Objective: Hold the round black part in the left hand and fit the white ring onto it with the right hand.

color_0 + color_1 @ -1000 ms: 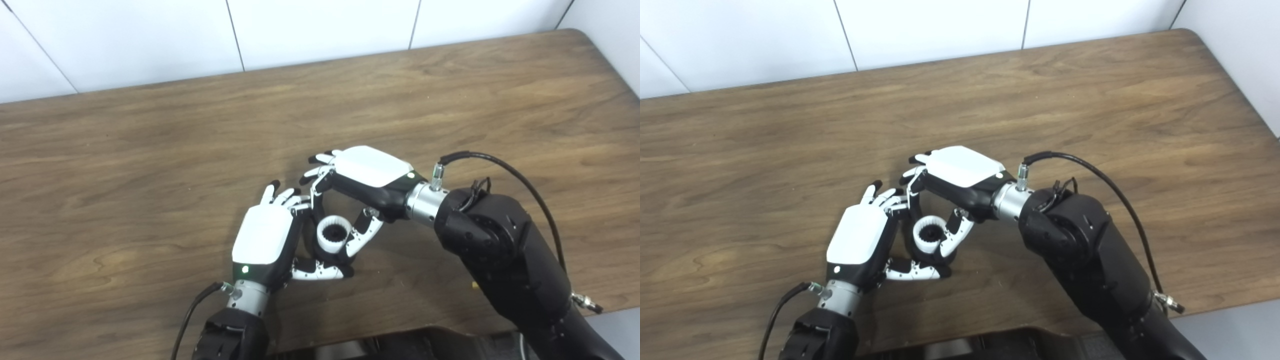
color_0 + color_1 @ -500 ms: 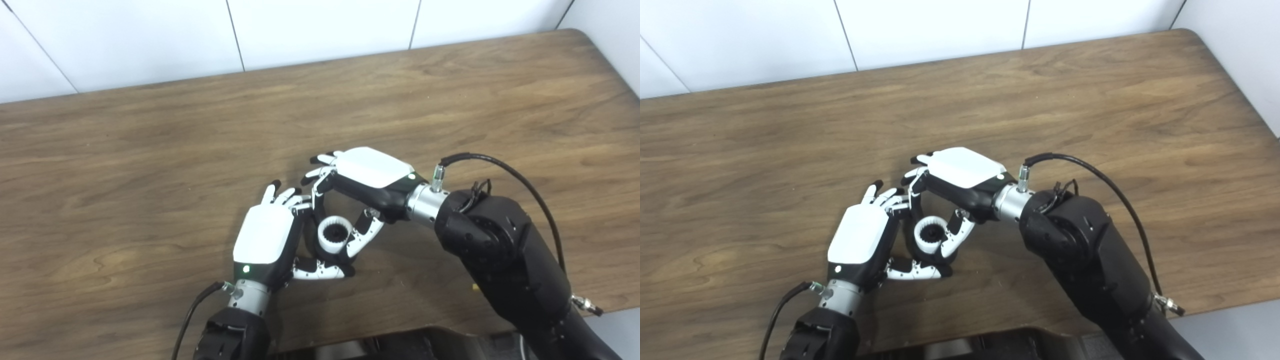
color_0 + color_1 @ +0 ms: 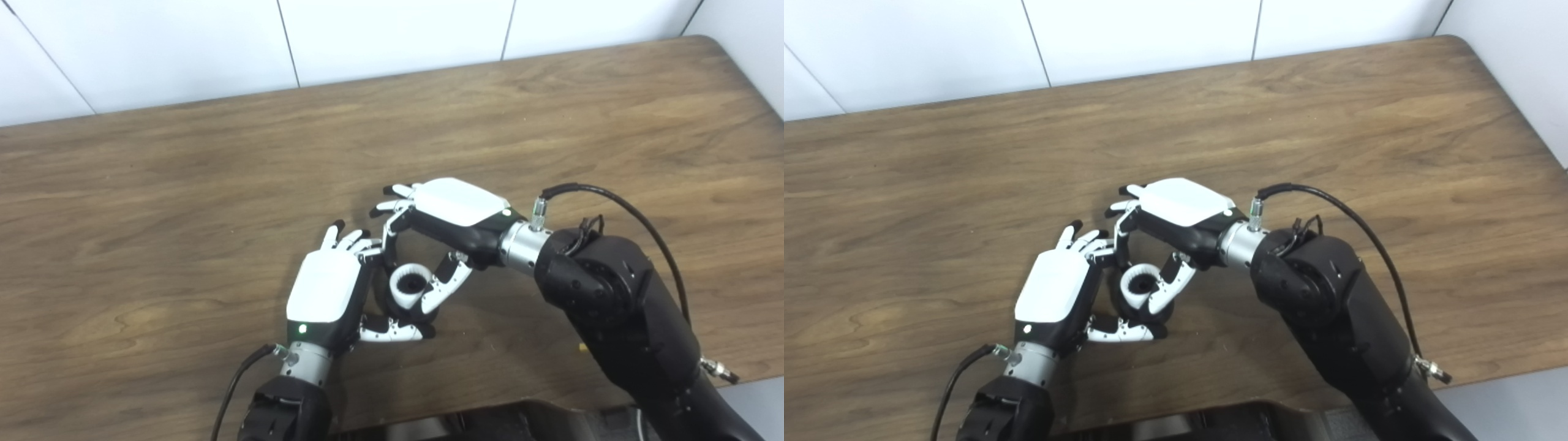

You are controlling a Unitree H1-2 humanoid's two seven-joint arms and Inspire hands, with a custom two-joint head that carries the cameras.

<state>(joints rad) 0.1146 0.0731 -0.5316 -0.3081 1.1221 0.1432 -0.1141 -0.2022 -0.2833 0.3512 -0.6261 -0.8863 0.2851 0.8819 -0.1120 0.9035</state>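
My left hand (image 3: 327,294) is shut on the round black part (image 3: 384,300), fingers and thumb wrapped around its sides near the table's front middle. The part is mostly hidden; only dark edges show. The white ring (image 3: 409,286) sits on top of the black part, tilted slightly, with a dark hole in its middle. My right hand (image 3: 450,223) reaches in from the right, its thumb and fingers closed on the ring's rim. The same scene shows in the right eye view, with the ring (image 3: 1141,286) between my left hand (image 3: 1056,300) and my right hand (image 3: 1176,217).
The brown wooden table (image 3: 184,184) lies under both hands; a white tiled wall runs behind it. A black cable (image 3: 618,208) loops over my right forearm. The table's front edge is well below the hands.
The right hand has shifted slightly right and up, and the ring has tipped and sits lower on the black part. The left hand has stayed in place.
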